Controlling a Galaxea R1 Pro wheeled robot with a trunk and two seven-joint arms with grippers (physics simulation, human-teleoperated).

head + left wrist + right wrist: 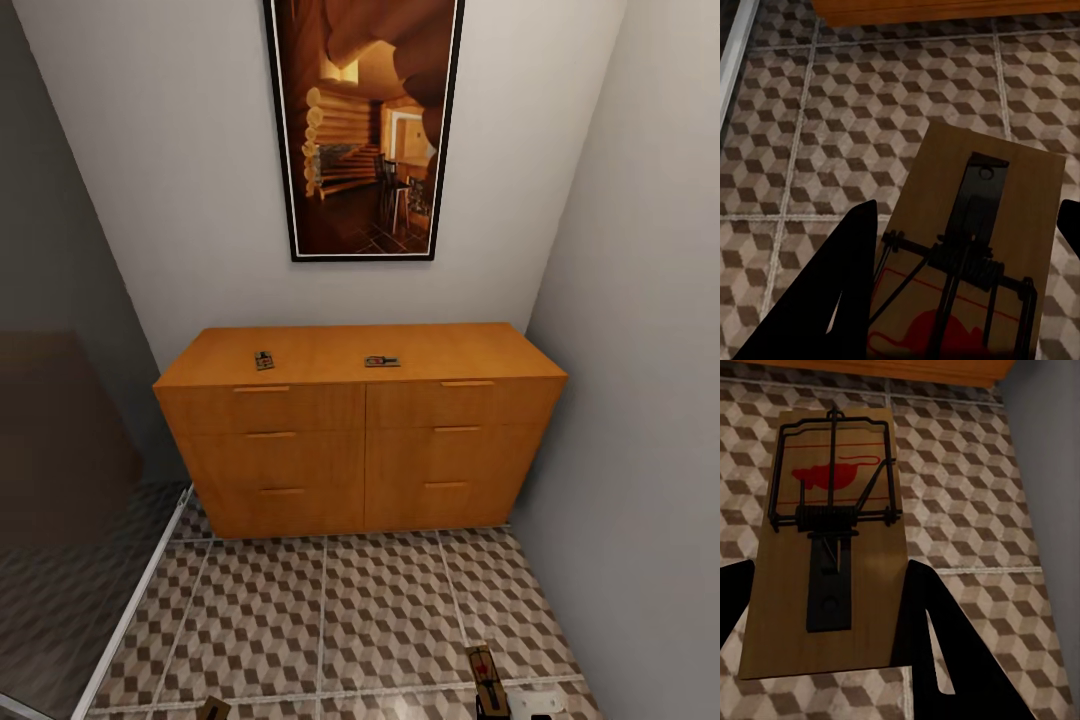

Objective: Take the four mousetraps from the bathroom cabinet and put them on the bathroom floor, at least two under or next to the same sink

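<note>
Lower left of head view: left gripper (964,285) clamped on a mousetrap (979,247), long axis running along the fingers. Centre: two traps (264,360) (382,361) atop the cabinet (360,450). Lower right: right gripper (821,615) clamped on another trap (832,540), likewise lengthwise.

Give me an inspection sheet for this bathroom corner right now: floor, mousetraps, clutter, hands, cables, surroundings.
Surface: bathroom floor, cube-pattern tiles with pale grout.
Job's things: two mousetraps on the cabinet top, one left, one right; a third trap is between the left hand's fingers, a fourth between the right hand's.
Clutter: nothing seen.
Hands: left hand shut on its trap; right hand shut on its trap; both above the tiles.
Cables: nothing seen.
Surroundings: framed picture above the cabinet; glass panel at left; grey wall at right.
</note>
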